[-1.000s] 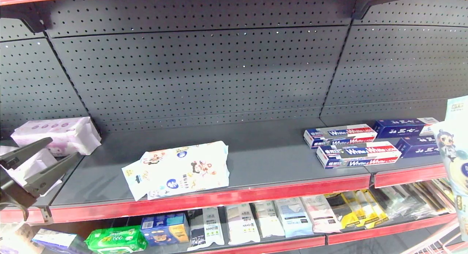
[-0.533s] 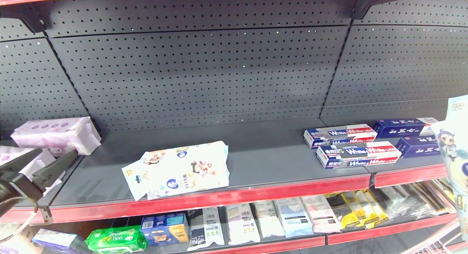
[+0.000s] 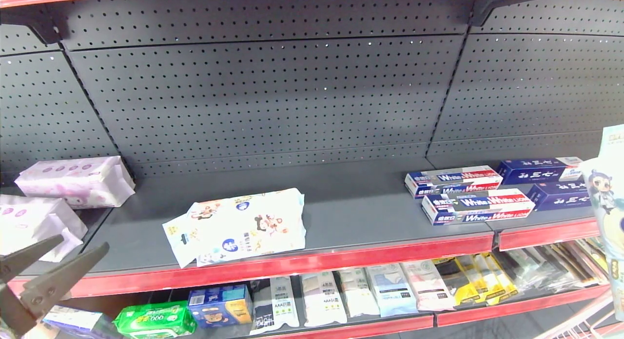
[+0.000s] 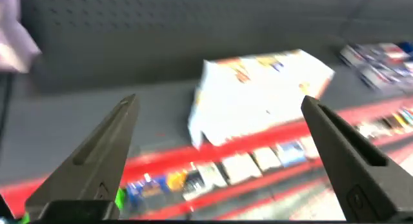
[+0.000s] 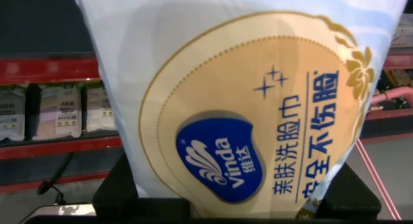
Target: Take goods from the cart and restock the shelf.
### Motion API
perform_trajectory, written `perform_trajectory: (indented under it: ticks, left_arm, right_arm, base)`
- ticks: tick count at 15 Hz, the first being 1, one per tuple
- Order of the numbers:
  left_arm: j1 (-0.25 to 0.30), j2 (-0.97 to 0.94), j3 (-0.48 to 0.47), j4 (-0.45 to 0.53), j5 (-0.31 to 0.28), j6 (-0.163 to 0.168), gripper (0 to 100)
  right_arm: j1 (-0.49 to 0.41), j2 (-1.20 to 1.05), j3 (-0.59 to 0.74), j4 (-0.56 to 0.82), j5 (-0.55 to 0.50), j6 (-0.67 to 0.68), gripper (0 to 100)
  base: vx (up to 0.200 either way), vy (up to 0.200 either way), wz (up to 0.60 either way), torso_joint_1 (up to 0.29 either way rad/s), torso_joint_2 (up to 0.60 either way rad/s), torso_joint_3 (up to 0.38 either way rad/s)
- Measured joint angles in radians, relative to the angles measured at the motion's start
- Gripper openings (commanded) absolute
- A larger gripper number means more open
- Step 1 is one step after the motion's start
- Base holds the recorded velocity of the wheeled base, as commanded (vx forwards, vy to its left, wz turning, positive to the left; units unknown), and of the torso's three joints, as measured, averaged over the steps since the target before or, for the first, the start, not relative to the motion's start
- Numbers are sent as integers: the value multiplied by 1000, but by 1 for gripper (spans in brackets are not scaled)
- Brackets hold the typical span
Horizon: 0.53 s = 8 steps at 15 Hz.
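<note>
White tissue pack (image 5: 245,121) clamped in right fingers (image 5: 119,190) | left fingers (image 4: 97,162) apart near shelf (image 3: 365,202)

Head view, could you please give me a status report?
Left claw open, empty, low by shelf front. Right claw shut on white pack. Cartoon pack lies mid-shelf.

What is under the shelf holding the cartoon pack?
A lower shelf with a green wipes pack, a blue box and a row of flat packs. Its back part is covered by the shelf above, so anything there cannot be seen.
</note>
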Motion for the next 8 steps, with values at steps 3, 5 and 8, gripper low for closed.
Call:
perform_trajectory:
  ticks: [3,5,8]
  left_arm:
    - [-5,-197,-64,367,94,9,100]
    - [-1,-285,-100,459,225,11,100]
    - [2,-380,-117,524,246,14,100]
  right_arm:
    - [-2,-19,13,-31,0,4,0]
    - [-7,-23,14,-61,-3,6,0]
    - [-11,-27,14,-66,-6,6,0]
  base:
    - [0,0,0,0,0,0]
    - [0,0,0,0,0,0]
    - [0,0,0,0,0,0]
